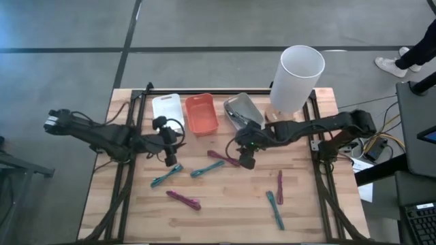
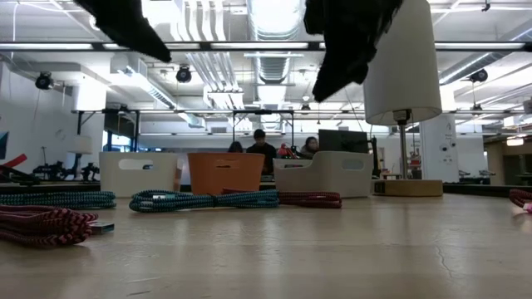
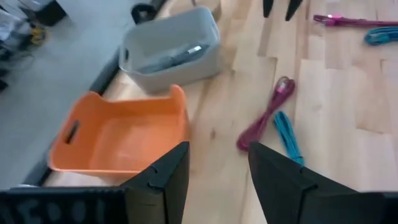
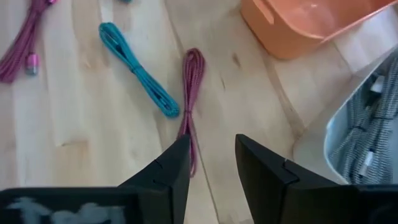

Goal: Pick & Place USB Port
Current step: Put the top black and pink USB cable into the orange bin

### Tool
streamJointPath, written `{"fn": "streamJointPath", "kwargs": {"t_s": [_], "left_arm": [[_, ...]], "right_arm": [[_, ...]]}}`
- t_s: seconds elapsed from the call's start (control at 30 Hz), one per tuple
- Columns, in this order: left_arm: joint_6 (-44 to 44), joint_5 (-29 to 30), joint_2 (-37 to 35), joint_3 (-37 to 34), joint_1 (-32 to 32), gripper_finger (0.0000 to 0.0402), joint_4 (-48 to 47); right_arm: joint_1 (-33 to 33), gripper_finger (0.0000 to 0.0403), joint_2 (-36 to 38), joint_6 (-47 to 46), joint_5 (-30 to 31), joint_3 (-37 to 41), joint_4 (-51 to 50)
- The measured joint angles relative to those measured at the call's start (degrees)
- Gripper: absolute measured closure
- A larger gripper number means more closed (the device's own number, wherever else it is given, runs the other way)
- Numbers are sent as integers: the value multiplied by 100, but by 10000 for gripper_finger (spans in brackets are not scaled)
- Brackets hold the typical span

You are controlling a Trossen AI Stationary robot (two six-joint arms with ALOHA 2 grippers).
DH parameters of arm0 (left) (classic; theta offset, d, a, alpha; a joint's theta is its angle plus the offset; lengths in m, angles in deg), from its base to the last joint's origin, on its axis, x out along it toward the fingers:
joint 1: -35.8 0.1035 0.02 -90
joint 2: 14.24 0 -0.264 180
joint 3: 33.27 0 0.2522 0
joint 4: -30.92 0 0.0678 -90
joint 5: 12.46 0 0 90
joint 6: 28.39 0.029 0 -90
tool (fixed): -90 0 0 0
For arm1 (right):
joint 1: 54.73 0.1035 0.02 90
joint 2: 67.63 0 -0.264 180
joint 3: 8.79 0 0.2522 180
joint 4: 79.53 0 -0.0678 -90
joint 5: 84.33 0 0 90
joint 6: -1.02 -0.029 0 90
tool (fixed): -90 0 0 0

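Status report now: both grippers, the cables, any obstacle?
Left gripper open, empty. Right gripper open over the magenta cable, not gripping. Teal cable lies close beside it.

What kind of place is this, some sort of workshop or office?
Probably an open-plan lab or workshop. Exposed ducts and strip lights run overhead, people sit at desks in the background, and the wooden table holds sorting bins and bundled cables between two robot arms.

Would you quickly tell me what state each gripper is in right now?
Left gripper: open, holding nothing.
Right gripper: open, holding nothing.
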Motion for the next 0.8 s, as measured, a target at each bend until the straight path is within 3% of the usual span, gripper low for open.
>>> {"fn": "streamJointPath", "kwargs": {"t_s": [0.2,0.33,0.6,0.8], "left_arm": [[-32,-78,43,-864,0,232,1117],[-29,-77,20,-1238,2,232,1643],[-60,-71,10,-1322,4,232,1794],[-64,-68,2,-1316,4,232,2015]], "right_arm": [[26,289,-85,-46,-642,788,1270],[22,294,-139,-198,-729,1219,1982],[23,296,-479,-108,-742,1696,2998],[37,298,-954,-273,-742,1712,2971]]}}
